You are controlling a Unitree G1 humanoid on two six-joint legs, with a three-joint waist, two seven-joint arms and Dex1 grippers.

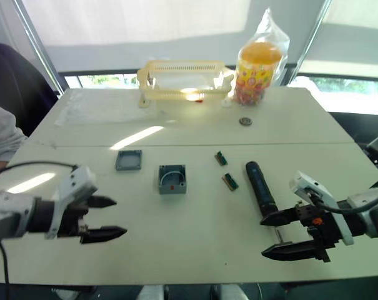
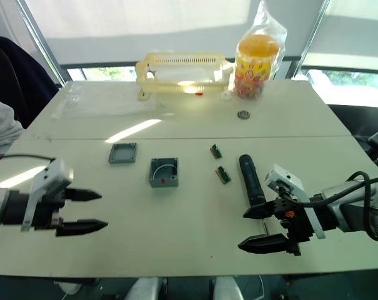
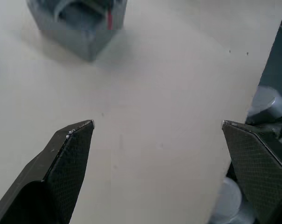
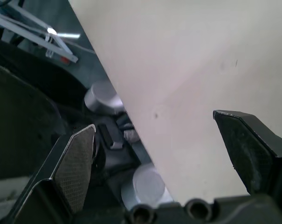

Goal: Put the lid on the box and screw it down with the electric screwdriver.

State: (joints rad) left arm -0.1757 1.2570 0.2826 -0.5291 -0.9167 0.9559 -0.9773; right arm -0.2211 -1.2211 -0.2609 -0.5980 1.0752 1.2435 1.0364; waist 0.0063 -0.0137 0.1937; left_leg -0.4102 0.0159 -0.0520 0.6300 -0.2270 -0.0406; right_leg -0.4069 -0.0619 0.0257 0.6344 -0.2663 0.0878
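Observation:
The grey box (image 1: 172, 179) stands open-topped at the table's middle, a red mark inside it; it also shows in the left wrist view (image 3: 80, 23). The flat grey lid (image 1: 128, 160) lies on the table just left of the box. The dark electric screwdriver (image 1: 260, 189) lies right of centre, its bit end toward the front edge. My left gripper (image 1: 104, 219) hangs open over the front left of the table, short of lid and box, holding nothing. My right gripper (image 1: 277, 235) is open at the front right, beside the screwdriver's near end, with nothing between its fingers.
Two small green circuit boards (image 1: 225, 170) lie between box and screwdriver. A yellow slotted basket (image 1: 184, 78) and a bagged orange jar (image 1: 258, 65) stand at the back, a small round disc (image 1: 245, 121) before them. A person's sleeve (image 1: 1, 134) shows at the left edge.

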